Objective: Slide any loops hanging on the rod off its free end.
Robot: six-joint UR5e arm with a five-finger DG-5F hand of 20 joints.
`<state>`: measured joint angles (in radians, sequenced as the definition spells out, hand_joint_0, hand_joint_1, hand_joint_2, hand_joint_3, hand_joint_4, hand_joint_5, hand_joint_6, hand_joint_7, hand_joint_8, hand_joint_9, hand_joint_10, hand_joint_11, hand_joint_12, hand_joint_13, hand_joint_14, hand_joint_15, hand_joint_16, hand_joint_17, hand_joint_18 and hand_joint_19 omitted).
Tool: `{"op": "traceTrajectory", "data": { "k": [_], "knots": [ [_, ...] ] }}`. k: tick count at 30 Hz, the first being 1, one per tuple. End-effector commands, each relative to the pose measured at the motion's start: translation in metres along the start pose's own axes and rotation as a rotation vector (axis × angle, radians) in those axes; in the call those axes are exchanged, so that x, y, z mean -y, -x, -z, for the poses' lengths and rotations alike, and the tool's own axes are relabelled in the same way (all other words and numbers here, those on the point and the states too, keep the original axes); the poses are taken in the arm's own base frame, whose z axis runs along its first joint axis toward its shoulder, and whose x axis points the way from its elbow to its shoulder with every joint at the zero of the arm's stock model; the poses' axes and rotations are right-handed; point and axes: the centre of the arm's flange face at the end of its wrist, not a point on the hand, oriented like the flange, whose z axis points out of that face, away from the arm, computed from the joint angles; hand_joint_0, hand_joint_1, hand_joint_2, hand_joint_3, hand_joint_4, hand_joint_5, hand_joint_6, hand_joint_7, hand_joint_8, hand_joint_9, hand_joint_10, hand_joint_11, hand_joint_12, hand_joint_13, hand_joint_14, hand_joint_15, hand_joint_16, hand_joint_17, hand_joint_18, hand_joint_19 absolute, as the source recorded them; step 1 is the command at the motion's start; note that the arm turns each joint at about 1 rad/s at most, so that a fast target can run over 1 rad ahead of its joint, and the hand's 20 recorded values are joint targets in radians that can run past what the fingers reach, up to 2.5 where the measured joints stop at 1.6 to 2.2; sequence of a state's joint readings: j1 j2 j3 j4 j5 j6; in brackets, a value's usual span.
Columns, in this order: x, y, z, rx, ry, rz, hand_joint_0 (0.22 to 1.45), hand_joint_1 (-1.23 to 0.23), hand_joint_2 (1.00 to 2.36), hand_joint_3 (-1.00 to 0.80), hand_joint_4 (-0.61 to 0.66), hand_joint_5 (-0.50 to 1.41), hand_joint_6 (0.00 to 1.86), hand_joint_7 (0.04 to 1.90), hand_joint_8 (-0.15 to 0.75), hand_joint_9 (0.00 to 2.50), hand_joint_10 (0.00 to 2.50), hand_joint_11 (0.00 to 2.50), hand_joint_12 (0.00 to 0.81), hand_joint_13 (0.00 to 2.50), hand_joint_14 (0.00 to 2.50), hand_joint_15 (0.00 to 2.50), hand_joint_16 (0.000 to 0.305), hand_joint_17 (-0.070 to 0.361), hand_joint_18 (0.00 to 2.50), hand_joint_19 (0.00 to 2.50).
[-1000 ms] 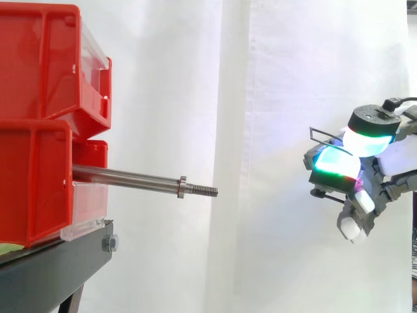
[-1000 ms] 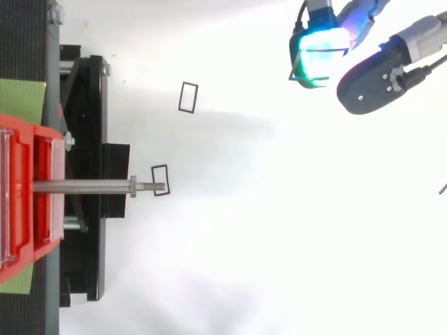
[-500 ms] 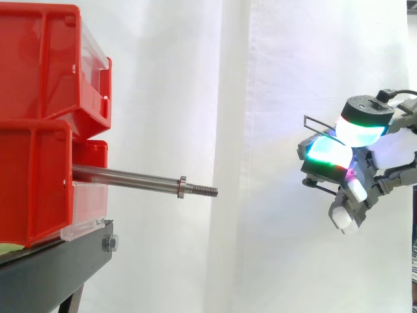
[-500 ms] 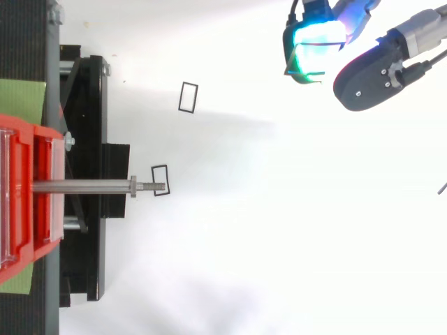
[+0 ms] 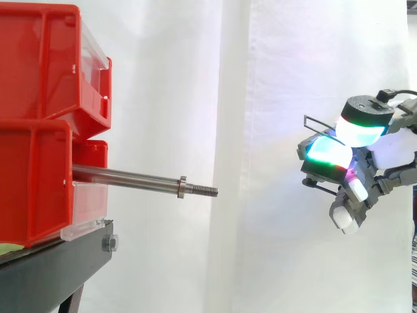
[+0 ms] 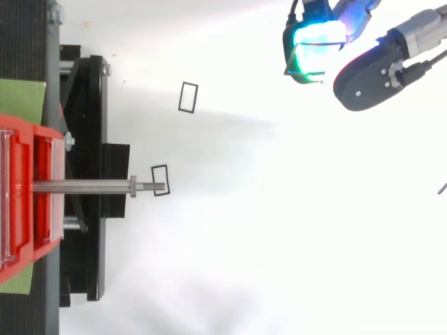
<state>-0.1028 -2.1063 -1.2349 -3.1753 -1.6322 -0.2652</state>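
Fingers (image 5: 332,160) pinch a wire loop (image 5: 317,122). Bare rod (image 5: 130,177) lies well left, slightly lower, threaded free end pointing toward them.

Hand (image 5: 368,186) in mid-air at the end of the arm, which enters from the right; the fingers are curled and point left. Glowing green and cyan fingertips (image 5: 333,160) pinch a thin wire loop (image 5: 318,121). White-tipped fingers are folded below them.
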Motion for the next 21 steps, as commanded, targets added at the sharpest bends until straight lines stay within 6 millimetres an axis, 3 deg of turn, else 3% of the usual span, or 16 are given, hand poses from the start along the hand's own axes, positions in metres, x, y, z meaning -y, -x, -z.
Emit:
{"op": "traceTrajectory", "data": {
  "k": [1, 21],
  "knots": [
    [-0.0001, 0.0000, 0.0000, 0.000, 0.000, -0.001, 0.66, -0.82, 1.00, 0.02, -0.13, -0.10, 0.93, 1.21, 0.367, 1.14, 0.01, 0.36, 0.369, 0.86, 0.01, 0.20, 0.044, 0.099, 0.77, 0.24],
    [-0.0001, 0.0000, 0.0000, 0.000, 0.000, 0.000, 0.66, -0.82, 1.01, 0.02, -0.13, -0.10, 0.93, 1.21, 0.374, 1.14, 0.01, 0.36, 0.372, 0.86, 0.01, 0.20, 0.045, 0.100, 0.77, 0.24]
  ]
}}
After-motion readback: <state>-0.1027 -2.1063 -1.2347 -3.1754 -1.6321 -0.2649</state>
